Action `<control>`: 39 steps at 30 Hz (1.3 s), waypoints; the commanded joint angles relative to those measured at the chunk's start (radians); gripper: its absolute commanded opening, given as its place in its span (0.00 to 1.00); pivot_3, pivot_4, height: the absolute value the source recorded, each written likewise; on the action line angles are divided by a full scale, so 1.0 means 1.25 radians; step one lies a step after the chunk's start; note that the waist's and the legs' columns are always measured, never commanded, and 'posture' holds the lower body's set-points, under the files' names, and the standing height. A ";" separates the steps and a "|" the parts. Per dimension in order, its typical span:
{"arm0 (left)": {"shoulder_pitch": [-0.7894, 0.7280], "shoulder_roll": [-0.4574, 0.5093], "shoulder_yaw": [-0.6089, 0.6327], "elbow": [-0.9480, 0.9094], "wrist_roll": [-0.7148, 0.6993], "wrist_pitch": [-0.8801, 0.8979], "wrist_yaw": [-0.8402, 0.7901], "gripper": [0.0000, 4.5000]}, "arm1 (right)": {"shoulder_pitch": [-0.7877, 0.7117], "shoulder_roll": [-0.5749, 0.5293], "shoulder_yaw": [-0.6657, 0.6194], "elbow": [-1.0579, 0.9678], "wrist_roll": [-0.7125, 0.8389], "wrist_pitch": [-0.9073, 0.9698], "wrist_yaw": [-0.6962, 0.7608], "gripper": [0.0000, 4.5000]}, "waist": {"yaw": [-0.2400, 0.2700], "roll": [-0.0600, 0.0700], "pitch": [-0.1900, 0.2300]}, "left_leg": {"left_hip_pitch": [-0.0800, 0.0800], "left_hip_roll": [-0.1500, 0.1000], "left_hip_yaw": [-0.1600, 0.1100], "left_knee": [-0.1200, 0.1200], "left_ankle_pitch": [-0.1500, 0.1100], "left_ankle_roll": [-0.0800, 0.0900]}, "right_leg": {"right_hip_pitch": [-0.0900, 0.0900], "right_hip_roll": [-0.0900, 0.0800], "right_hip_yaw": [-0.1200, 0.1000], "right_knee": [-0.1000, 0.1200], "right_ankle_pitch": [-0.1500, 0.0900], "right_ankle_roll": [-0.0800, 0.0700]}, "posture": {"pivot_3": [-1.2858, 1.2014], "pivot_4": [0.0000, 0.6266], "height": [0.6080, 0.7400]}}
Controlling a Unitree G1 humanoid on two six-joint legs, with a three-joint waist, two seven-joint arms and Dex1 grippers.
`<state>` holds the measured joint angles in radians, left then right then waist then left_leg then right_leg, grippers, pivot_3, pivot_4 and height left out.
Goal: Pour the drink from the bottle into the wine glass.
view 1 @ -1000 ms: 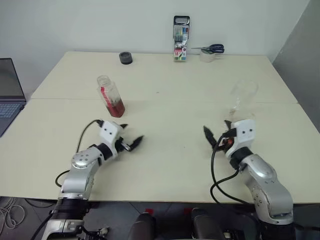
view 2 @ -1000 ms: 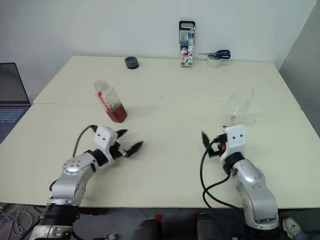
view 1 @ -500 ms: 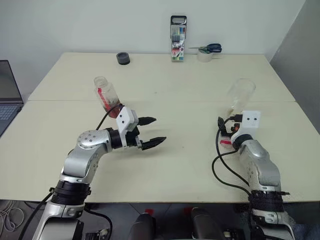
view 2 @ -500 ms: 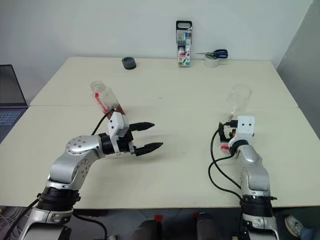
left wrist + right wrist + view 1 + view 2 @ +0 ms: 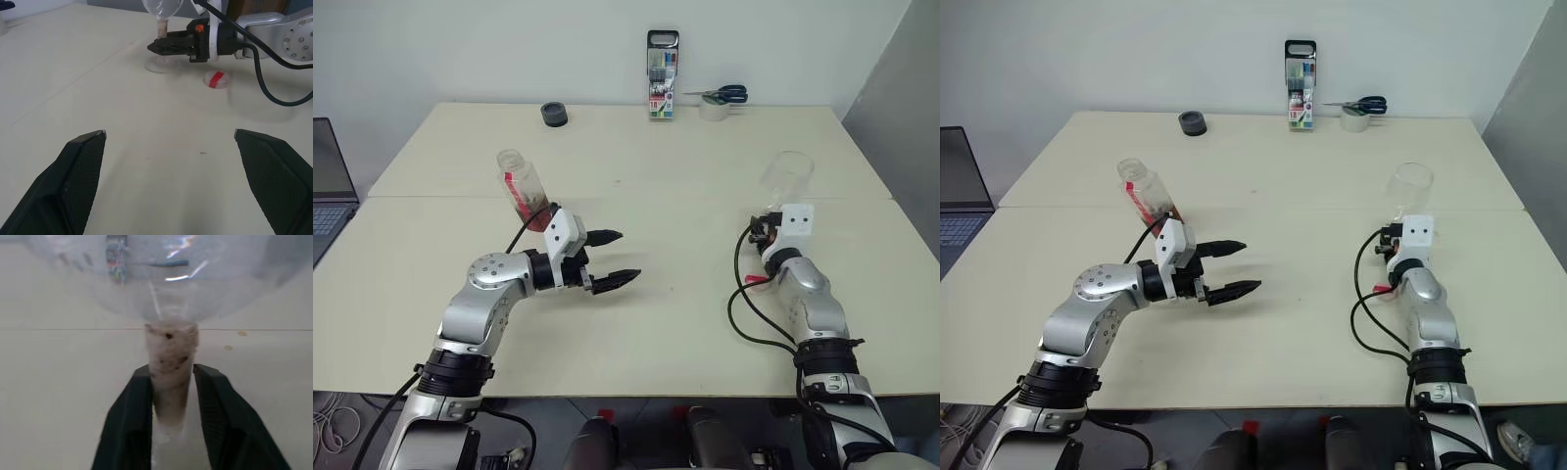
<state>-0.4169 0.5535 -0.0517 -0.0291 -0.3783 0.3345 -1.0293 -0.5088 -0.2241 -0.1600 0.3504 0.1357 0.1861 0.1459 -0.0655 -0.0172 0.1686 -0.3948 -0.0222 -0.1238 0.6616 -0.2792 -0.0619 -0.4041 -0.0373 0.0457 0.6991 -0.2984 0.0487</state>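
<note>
Clear glass is what the right gripper [image 5: 171, 396] has closed on: its two black fingers [image 5: 129, 421] pinch the stem of the wine glass [image 5: 787, 178] just under the bowl, as the right wrist view shows. The glass stands on the right side of the table [image 5: 685, 294], and gripping it low on the stem probably serves to steady it, or to carry it, without covering the rim where the drink must go in. The bowl looks empty.

The left gripper [image 5: 613, 258] hangs above the table near its middle with fingers spread wide and nothing between them, pointing across toward the right. The bottle [image 5: 524, 190] stands just behind and to the left of it, untouched and leaning a little. Its neck is open, and a small white disc with a red stripe [image 5: 215, 79] lying beside the glass foot may be its cap, though I cannot be sure. The drink [image 5: 537, 212] sits in the bottle's lower part, so pouring has not begun; in my judgement the open left gripper is meant to take the bottle next.

A red-and-white strip runs lengthwise down the bottle's side; its writing is too small to read. At the far edge stand a pack of markers [image 5: 663, 74], also unreadable, a tape roll with scissors [image 5: 718, 99] and a dark round lid [image 5: 553, 114].
</note>
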 commanded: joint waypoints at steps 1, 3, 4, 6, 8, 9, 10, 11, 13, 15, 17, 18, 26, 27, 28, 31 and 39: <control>0.022 0.025 0.053 -0.043 -0.020 0.008 0.020 1.00 | -0.004 0.000 0.050 -0.069 -0.017 -0.034 0.044 0.03 | -0.002 0.000 0.000 | 0.000 0.000 0.000 0.000 0.000 0.000 | 0.000 0.000 0.000 0.000 0.000 0.000 | 0.52 0.24 1.00; 0.051 0.046 0.082 -0.073 -0.035 0.030 0.030 1.00 | -0.003 0.014 0.086 -0.098 -0.017 -0.039 0.077 0.03 | -0.013 0.001 0.000 | 0.000 0.000 0.000 -0.001 0.000 0.000 | -0.001 0.000 0.000 0.000 0.000 0.000 | 0.52 0.24 1.00; 0.065 0.057 0.096 -0.087 -0.041 0.039 0.035 1.00 | -0.003 0.022 0.100 -0.106 -0.015 -0.038 0.090 0.03 | -0.017 0.001 0.000 | 0.000 0.001 0.000 -0.001 0.000 0.000 | -0.001 0.000 0.000 0.000 0.000 0.000 | 0.52 0.24 1.00; 0.103 0.083 0.134 -0.117 -0.050 0.057 0.047 1.00 | -0.014 0.048 0.141 -0.102 -0.014 -0.039 0.124 0.03 | -0.020 0.001 0.000 | 0.000 0.001 -0.001 -0.001 0.000 0.000 | -0.001 0.000 0.000 0.000 0.000 0.000 | 0.52 0.24 1.00; 0.137 0.106 0.176 -0.137 -0.059 0.070 0.065 1.00 | -0.040 0.086 0.178 -0.065 -0.018 -0.049 0.151 0.03 | -0.021 0.001 0.001 | 0.001 0.001 -0.002 -0.001 0.000 0.000 | -0.001 0.001 0.000 0.000 0.000 0.000 | 0.52 0.24 1.00; 0.147 0.114 0.188 -0.145 -0.061 0.074 0.072 1.00 | -0.053 0.101 0.189 -0.042 -0.020 -0.055 0.161 0.03 | -0.021 0.001 0.001 | 0.001 0.001 -0.003 -0.001 0.000 0.000 | -0.001 0.000 0.000 0.000 0.000 0.000 | 0.52 0.24 1.00; 0.153 0.118 0.196 -0.154 -0.064 0.078 0.079 1.00 | -0.067 0.113 0.198 -0.015 -0.025 -0.061 0.167 0.03 | -0.019 0.001 0.001 | 0.001 0.001 -0.003 -0.001 0.000 0.000 | -0.001 0.001 0.000 0.000 0.000 0.000 | 0.52 0.24 1.00; 0.156 0.121 0.202 -0.161 -0.067 0.082 0.085 1.00 | -0.080 0.124 0.205 0.011 -0.029 -0.066 0.173 0.03 | -0.017 0.001 0.001 | 0.001 0.001 -0.004 -0.001 0.000 0.000 | -0.001 0.001 0.000 0.000 0.000 0.000 | 0.52 0.24 1.00; 0.160 0.123 0.213 -0.179 -0.071 0.090 0.098 1.00 | -0.111 0.142 0.220 0.078 -0.042 -0.089 0.188 0.03 | -0.012 0.001 0.001 | 0.000 0.000 -0.004 -0.001 0.000 0.000 | 0.000 0.000 -0.001 0.000 0.000 0.000 | 0.52 0.24 1.00; 0.164 0.124 0.223 -0.197 -0.078 0.100 0.115 1.00 | -0.138 0.158 0.225 0.141 -0.042 -0.117 0.206 0.03 | -0.008 0.001 0.001 | 0.000 0.000 -0.005 0.000 0.000 0.000 | 0.000 -0.001 -0.001 0.000 0.000 0.000 | 0.52 0.24 1.00; 0.169 0.126 0.228 -0.216 -0.085 0.111 0.128 1.00 | -0.157 0.167 0.226 0.181 -0.041 -0.138 0.220 0.03 | -0.006 0.001 0.001 | 0.000 0.000 -0.006 0.000 0.001 -0.001 | 0.000 -0.001 -0.001 -0.001 0.000 0.000 | 0.52 0.24 1.00; 0.172 0.126 0.231 -0.224 -0.088 0.116 0.134 1.00 | -0.164 0.168 0.229 0.201 -0.043 -0.149 0.228 0.03 | -0.007 0.001 0.001 | 0.000 0.000 -0.006 0.000 0.001 -0.002 | 0.000 -0.001 -0.001 -0.001 0.000 0.000 | 0.52 0.24 1.00; 0.161 0.127 0.240 -0.262 -0.110 0.147 0.172 1.00 | -0.185 0.165 0.230 0.305 -0.061 -0.206 0.254 0.11 | -0.014 0.001 0.001 | 0.001 0.000 -0.006 -0.001 0.001 -0.002 | 0.000 0.000 -0.001 0.000 0.000 0.000 | 0.52 0.24 1.00; 0.154 0.126 0.239 -0.264 -0.112 0.149 0.174 1.00 | -0.186 0.165 0.227 0.307 -0.061 -0.209 0.252 0.19 | -0.014 0.001 0.001 | 0.001 0.000 -0.006 -0.001 0.001 -0.002 | 0.000 0.000 -0.001 0.000 0.000 0.000 | 0.52 0.24 1.00; 0.146 0.126 0.238 -0.265 -0.116 0.151 0.176 1.00 | -0.185 0.165 0.226 0.307 -0.060 -0.208 0.254 0.24 | -0.014 0.001 0.001 | 0.001 0.000 -0.006 -0.001 0.001 -0.002 | 0.000 0.000 -0.001 0.000 0.000 0.000 | 0.52 0.24 1.00; 0.125 0.124 0.234 -0.266 -0.126 0.157 0.182 1.00 | -0.183 0.164 0.227 0.303 -0.060 -0.207 0.258 0.46 | -0.014 0.001 0.001 | 0.001 0.000 -0.006 -0.001 0.001 -0.002 | 0.000 0.000 -0.001 0.000 0.000 0.000 | 0.52 0.24 1.00; 0.095 0.109 0.220 -0.257 -0.128 0.154 0.187 1.00 | -0.155 0.155 0.233 0.256 -0.059 -0.184 0.268 0.99 | -0.016 0.001 0.001 | 0.001 0.000 -0.006 -0.001 0.002 -0.003 | 0.000 0.000 -0.001 0.000 0.000 0.000 | 0.52 0.24 1.00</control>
<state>-0.2791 0.6929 0.2221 -0.3193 -0.5146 0.5379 -0.7974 -0.7117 -0.0267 0.1382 0.7319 0.0598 -0.0490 0.4670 -0.0850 -0.0154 0.1696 -0.3941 -0.0221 -0.1307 0.6603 -0.2773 -0.0656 -0.4043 -0.0375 0.0447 0.6989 -0.2984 0.0487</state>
